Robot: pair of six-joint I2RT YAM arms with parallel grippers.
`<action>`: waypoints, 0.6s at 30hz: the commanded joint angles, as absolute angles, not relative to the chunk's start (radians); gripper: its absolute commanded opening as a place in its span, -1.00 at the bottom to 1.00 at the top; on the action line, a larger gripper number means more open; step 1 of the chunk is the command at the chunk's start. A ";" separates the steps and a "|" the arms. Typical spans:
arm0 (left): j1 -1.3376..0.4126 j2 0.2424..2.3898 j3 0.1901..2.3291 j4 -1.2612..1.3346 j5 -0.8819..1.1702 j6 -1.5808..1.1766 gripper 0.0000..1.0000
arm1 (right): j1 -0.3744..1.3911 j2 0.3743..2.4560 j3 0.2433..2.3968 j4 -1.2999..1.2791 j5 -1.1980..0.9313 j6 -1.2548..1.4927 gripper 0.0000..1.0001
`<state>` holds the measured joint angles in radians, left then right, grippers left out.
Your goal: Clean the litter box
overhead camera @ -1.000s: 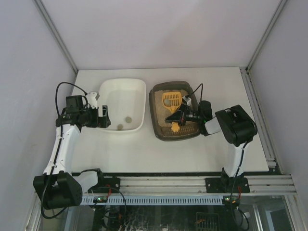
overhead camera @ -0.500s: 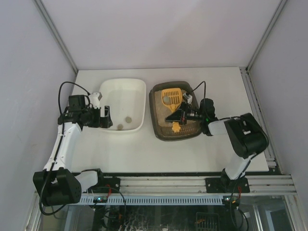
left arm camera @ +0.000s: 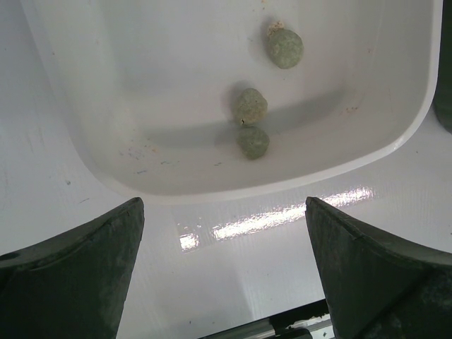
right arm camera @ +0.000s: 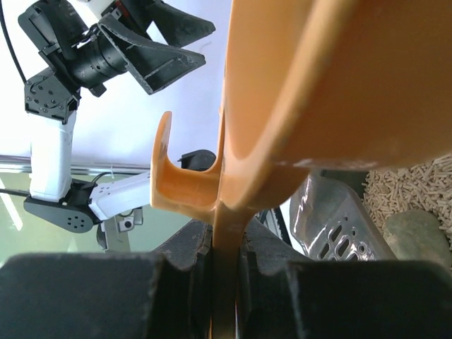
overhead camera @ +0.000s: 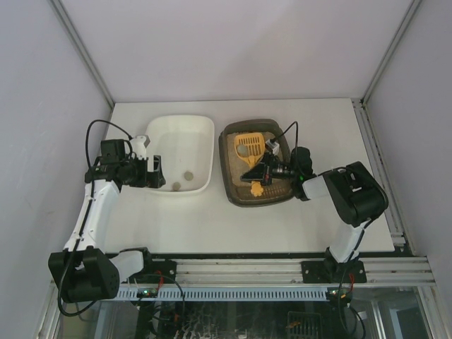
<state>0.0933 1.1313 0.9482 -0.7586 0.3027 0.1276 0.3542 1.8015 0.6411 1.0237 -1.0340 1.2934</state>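
White table, dark litter box of tan litter right of centre, white tray just left of it, right gripper clamped on orange scoop over the litter, left gripper spread wide by the tray, three greenish lumps inside it

White arms; black left hand (looped cable).

white table bearing two trays.
a white tray lies on the left, the dark litter box just beside it on the right, both flat, toward the far edge.
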 commanded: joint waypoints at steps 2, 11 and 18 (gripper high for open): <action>0.082 1.104 0.936 -0.749 0.327 0.155 0.99 | 0.370 1.779 0.692 1.131 -1.049 1.317 -1.00; 0.080 1.111 0.940 -0.751 0.323 0.155 0.99 | 0.375 1.854 0.678 1.218 -1.055 1.386 -1.00; 0.080 1.090 0.946 -0.745 0.279 0.155 1.00 | 0.448 1.684 0.923 0.367 -0.940 0.907 -1.00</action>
